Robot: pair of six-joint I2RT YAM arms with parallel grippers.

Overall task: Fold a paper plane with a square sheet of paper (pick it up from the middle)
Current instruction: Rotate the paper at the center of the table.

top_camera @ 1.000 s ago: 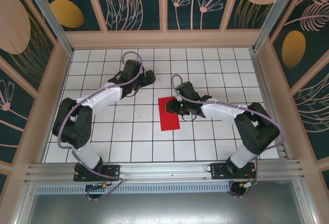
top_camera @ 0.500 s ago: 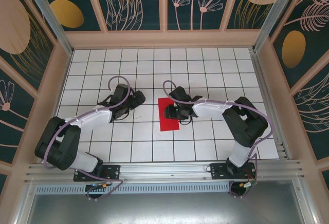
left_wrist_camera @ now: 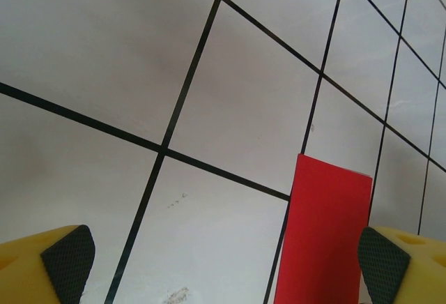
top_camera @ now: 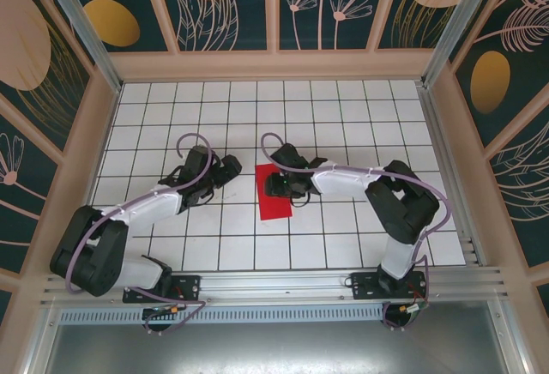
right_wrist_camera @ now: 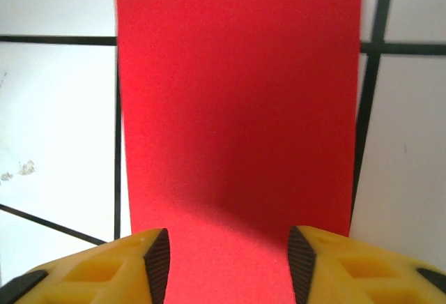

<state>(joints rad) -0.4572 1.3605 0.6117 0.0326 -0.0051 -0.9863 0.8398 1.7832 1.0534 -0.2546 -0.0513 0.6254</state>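
The square sheet of paper [top_camera: 273, 206] is bright red and lies flat on the white grid table as a narrow rectangle, about one tile wide and two long. My right gripper [top_camera: 269, 183] hovers low over its middle. In the right wrist view the paper [right_wrist_camera: 237, 109] runs between and under the two dark pads [right_wrist_camera: 159, 262], which stand apart, so the gripper [right_wrist_camera: 228, 266] is open. My left gripper [top_camera: 225, 171] sits a tile to the left of the sheet. It is wide open [left_wrist_camera: 223, 262], with the paper's edge [left_wrist_camera: 324, 234] near its right fingertip [left_wrist_camera: 383, 262].
The white tiled table [top_camera: 343, 117] is walled by a wooden frame with patterned panels [top_camera: 274, 5]. An aluminium rail [top_camera: 274, 284] with both arm bases runs along the near edge. Faint smudges mark the tile [left_wrist_camera: 174, 293] under the left gripper.
Both arms have swung left and lower. The right gripper has slid left over the paper with its jaws widening, and the paper has shifted slightly left. The left gripper has neared the sheet's left edge.
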